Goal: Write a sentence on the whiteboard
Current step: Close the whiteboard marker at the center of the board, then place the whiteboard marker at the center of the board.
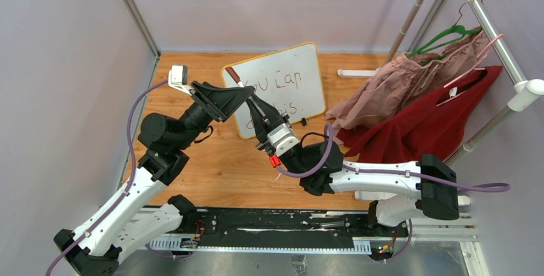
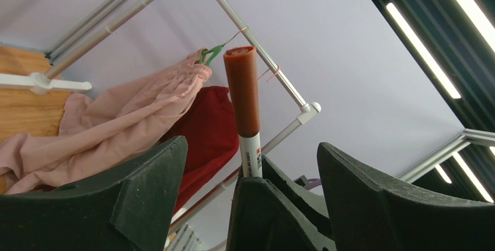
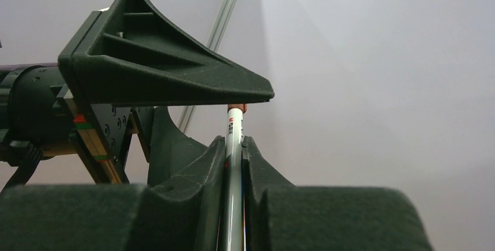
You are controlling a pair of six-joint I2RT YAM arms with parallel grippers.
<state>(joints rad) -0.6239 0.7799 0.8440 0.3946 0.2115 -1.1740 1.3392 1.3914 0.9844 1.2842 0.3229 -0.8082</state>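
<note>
- Your right gripper [image 3: 233,146] is clamped on the marker [image 3: 234,124]. In its wrist view the two fingers press the white barrel from both sides, and the barrel runs out past their tips.
- Your left gripper [image 2: 252,146] stands wide. In its wrist view the two fingers sit far apart, with the marker upright in the gap and touching neither of them.
- The marker wears its red-brown cap [image 2: 242,90], and the capped end points away from the right gripper.
- In the top view you see the two grippers meet tip to tip over the near left part of the whiteboard [image 1: 303,58]. The capped end shows above the board's far left corner.
- The whiteboard sits at the far middle of the wooden table [image 1: 212,160], turned a little askew. You cannot tell from here whether it lies flat or leans on its feet.
- The sentence [image 1: 276,83] is on the board in dark marker. The upper line reads "You can". The lower line is mostly hidden behind the grippers, and only part of its first letter and its last letters show.
- To your right, a pink garment [image 1: 410,77] and a red garment [image 1: 423,125] hang from a rack [image 1: 487,29]. The pink one reaches down just beside the board's near right corner.
</note>
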